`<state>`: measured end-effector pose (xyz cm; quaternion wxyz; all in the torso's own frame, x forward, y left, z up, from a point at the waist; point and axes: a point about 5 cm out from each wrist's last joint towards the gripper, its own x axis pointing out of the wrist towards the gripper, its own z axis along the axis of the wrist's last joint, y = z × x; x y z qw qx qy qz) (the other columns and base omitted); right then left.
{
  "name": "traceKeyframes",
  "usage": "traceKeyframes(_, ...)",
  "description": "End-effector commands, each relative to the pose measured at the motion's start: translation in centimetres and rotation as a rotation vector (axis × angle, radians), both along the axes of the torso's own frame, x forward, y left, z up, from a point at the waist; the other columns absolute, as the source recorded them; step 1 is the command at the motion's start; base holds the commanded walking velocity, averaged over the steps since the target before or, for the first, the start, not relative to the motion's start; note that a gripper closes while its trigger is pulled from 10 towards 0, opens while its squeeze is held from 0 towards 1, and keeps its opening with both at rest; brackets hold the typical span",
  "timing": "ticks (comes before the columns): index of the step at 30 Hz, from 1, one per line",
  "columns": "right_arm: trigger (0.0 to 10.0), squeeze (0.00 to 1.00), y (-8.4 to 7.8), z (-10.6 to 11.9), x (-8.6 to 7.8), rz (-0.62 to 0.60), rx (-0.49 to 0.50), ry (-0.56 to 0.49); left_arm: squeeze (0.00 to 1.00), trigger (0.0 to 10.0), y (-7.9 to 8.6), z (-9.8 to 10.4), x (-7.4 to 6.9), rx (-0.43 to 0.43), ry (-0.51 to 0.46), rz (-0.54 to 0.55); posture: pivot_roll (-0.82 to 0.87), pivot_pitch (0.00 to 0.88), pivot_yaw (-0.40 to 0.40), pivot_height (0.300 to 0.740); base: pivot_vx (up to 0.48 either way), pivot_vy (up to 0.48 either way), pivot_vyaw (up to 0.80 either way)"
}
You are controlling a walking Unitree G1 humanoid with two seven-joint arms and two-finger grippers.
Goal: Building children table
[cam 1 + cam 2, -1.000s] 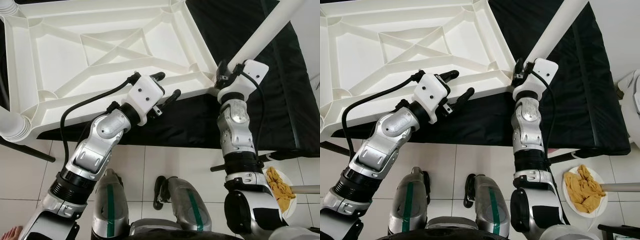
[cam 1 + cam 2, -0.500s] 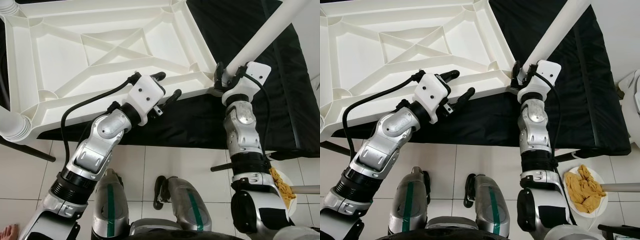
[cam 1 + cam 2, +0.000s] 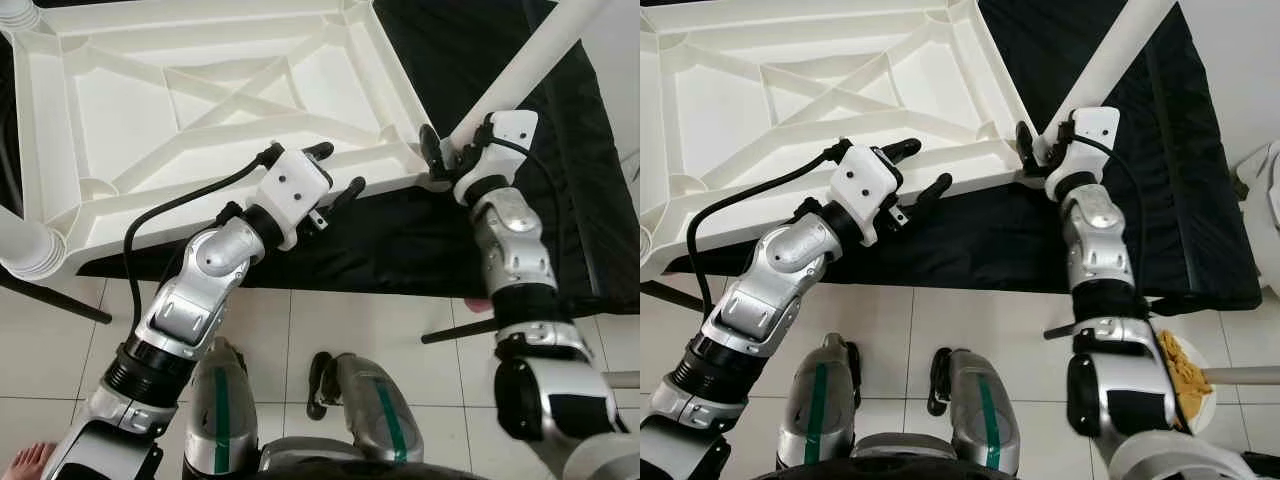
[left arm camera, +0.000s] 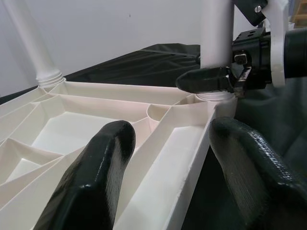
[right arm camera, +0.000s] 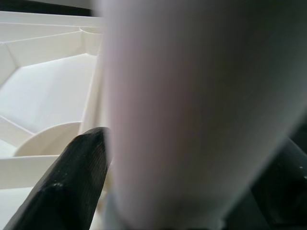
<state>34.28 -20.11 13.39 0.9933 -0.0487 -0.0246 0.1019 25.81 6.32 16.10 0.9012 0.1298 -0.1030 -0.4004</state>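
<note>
Both grippers engage: right gripper (image 3: 446, 152) has swung around, clamping table leg (image 3: 520, 68); left gripper (image 3: 333, 172), spread, straddles tabletop (image 3: 130, 110) rim.

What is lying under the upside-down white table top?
Under the white table top a black cloth is spread, showing along its near and right edges. What supports the cloth is hidden, apart from a dark bar near the tiled floor.
</note>
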Motion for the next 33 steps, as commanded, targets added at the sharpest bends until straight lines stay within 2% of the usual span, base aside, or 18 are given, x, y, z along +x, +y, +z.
traceKeyframes(1,10.0,0.0,-0.2,-0.1,0.1,0.057,-0.023,0.006,0.0,10.0,-0.3,-0.1,0.0,0.02,-0.002,-0.043,0.11,0.014,-0.116,0.74,0.0,0.0,0.0)
traceKeyframes(13,10.0,0.0,-1.0,-0.3,0.3,0.24,-0.067,0.034,0.0,10.0,-0.2,-0.1,-0.2,0.022,0.0,-0.05,0.11,0.022,-0.108,0.74,0.0,0.0,0.0)
traceKeyframes(28,10.0,0.0,-1.9,-0.6,0.4,0.257,-0.072,0.044,0.0,10.0,0.0,0.0,-0.2,0.026,0.002,-0.05,0.12,0.029,-0.099,0.74,0.0,0.0,0.0)
traceKeyframes(29,2.9,0.0,-1.9,-0.6,0.5,0.266,-0.067,0.041,0.0,10.0,-0.1,0.1,-0.2,0.025,0.001,-0.052,0.12,0.03,-0.099,0.74,0.0,0.0,0.0)
traceKeyframes(31,2.9,0.0,-1.9,-0.6,0.5,0.272,-0.062,0.04,0.0,10.0,-0.1,0.1,-0.2,0.025,0.001,-0.052,0.12,0.03,-0.099,0.74,0.0,0.0,0.0)
traceKeyframes(32,0.0,0.0,-1.9,-0.6,0.4,0.279,-0.057,0.038,0.0,10.0,-0.1,0.1,-0.2,0.023,0.0,-0.052,0.12,0.031,-0.099,0.74,0.0,0.0,0.0)
traceKeyframes(33,0.0,0.0,-1.9,-0.6,0.4,0.279,-0.057,0.038,0.0,10.0,-0.1,0.1,-0.2,0.023,0.0,-0.052,0.12,0.031,-0.099,0.74,0.0,0.0,0.0)
